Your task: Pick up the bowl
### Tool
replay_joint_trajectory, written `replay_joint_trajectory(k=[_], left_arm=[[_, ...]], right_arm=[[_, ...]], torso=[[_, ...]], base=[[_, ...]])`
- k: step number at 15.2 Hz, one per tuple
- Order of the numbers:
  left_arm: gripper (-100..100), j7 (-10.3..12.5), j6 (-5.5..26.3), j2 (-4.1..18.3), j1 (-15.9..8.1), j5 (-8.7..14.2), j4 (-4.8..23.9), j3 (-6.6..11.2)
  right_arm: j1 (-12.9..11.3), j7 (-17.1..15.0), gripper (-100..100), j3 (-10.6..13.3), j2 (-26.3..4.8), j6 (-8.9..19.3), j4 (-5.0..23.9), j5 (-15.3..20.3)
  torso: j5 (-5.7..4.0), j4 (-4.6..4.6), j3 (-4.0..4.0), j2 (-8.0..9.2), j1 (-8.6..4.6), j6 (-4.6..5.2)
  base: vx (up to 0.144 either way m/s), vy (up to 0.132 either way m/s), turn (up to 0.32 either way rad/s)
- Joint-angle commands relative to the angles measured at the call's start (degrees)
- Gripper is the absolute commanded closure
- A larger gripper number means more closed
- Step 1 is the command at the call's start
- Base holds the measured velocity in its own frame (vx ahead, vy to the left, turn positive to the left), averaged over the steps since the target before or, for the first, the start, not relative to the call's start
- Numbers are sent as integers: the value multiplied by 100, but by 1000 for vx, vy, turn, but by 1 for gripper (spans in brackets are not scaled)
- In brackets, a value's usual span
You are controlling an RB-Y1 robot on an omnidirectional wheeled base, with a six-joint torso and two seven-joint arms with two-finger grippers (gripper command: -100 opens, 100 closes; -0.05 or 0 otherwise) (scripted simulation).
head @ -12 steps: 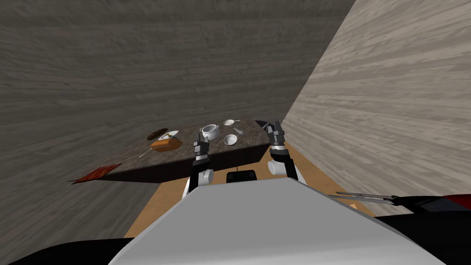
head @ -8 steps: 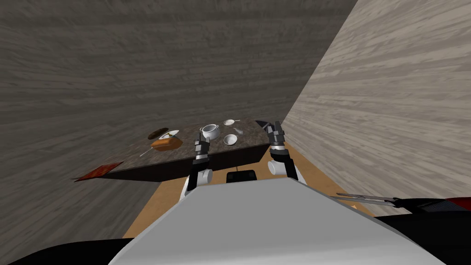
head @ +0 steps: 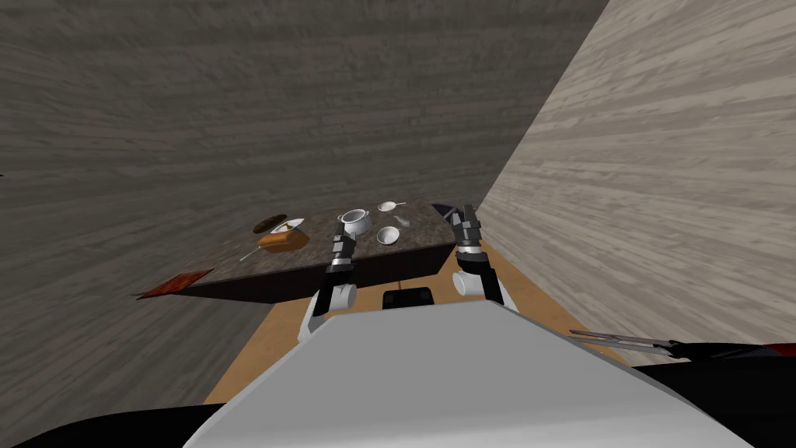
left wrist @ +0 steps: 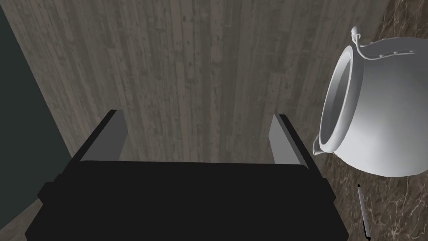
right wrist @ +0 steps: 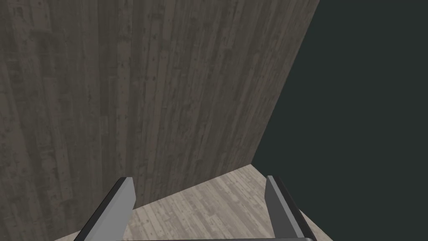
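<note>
Since 0.8 s ago our own view has swung a little. The whole table scene has slid sideways in the head view and our left elbow has eased outward, while nothing on the table has changed place.

The left gripper point(left wrist: 197, 125) holds its 2 light grey blade fingers point(left wrist: 284, 140) wide apart with nothing between them. They point at the grey plank wall point(left wrist: 188, 62) rather than at anything on the table. Just beside 1 finger, but apart from it, stands the round white 2-handled pot point(left wrist: 376, 104) on the dark veined marble tabletop point(left wrist: 401, 209). The right gripper point(right wrist: 197, 180) is likewise spread wide and empty, raised over the table's right end.

Further out, the small white round bowl point(head: 389, 235) sits upright on the table between the 2 grippers. It is just beside the pot, nearer the left gripper, and untouched. Beyond it lies a small white handled dish point(head: 386, 207). Off to the left are an orange-brown block point(head: 281, 242), a white plate with food point(head: 286, 226), and a red mat point(head: 175, 284) at the far corner.

We judge the task barely begun. We stand at the table with both hands ready, but the reach toward the bowl, the descent to its rim, the closing and the lift are all left to do.
</note>
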Motion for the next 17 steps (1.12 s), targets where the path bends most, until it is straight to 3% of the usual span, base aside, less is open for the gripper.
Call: replay_joint_trajectory(k=[1,13,16,17], left_arm=[[-100,-31,286,76,-82,-13,-55,29],[-100,-182,1618,209,-447,-72,-171,141],[-100,-182,1864,209,-447,-72,-171,141],[-100,-228,2073,222,-550,-87,-197,174]], right_arm=[[0,0,0,0,0,0,0,0],[0,0,0,0,0,0,0,0],[0,0,0,0,0,0,0,0],[0,0,0,0,0,0,0,0]], torso=[[0,0,0,0,0,0],[0,0,-1,-1,0,0],[0,0,0,-1,0,0],[1,0,-1,-1,4,0]], base=[[-6,-31,34],[-8,-37,26],[-10,-34,13],[-7,-30,20]])
